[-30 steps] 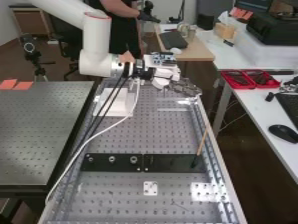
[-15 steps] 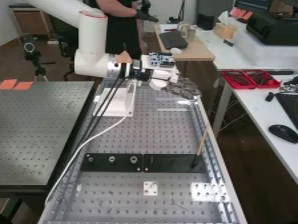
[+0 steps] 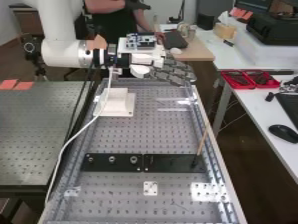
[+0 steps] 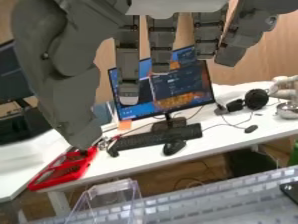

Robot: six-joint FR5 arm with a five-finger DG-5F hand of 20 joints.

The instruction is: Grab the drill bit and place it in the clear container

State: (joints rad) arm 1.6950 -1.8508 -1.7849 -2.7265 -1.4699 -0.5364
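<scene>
The clear container (image 4: pixel 112 187) stands on the perforated bench (image 3: pixel 148 135), close to its right edge, upright, its see-through walls catching the light; a thin rod (image 3: pixel 201 141) rises, tilted, from the right end of a long black plate (image 3: pixel 174 163) lying across the bench nearer by, and three small round metal pieces (image 3: pixel 112 159) sit in a row along the plate's left half; which of these, if any, is the drill bit I cannot tell; the hand (image 3: pixel 171 73) is over the bench's far end, pointing right, its fingers straight and spread, the thumb well apart from them, clamped on nothing; left of the container is a white block (image 3: pixel 116 103); a small white plate (image 3: pixel 151 188) lies near; on the white table (image 3: pixel 263 107) to the right are red trays (image 3: pixel 249 87) and, nearer, a black mouse (image 3: pixel 284 133).
</scene>
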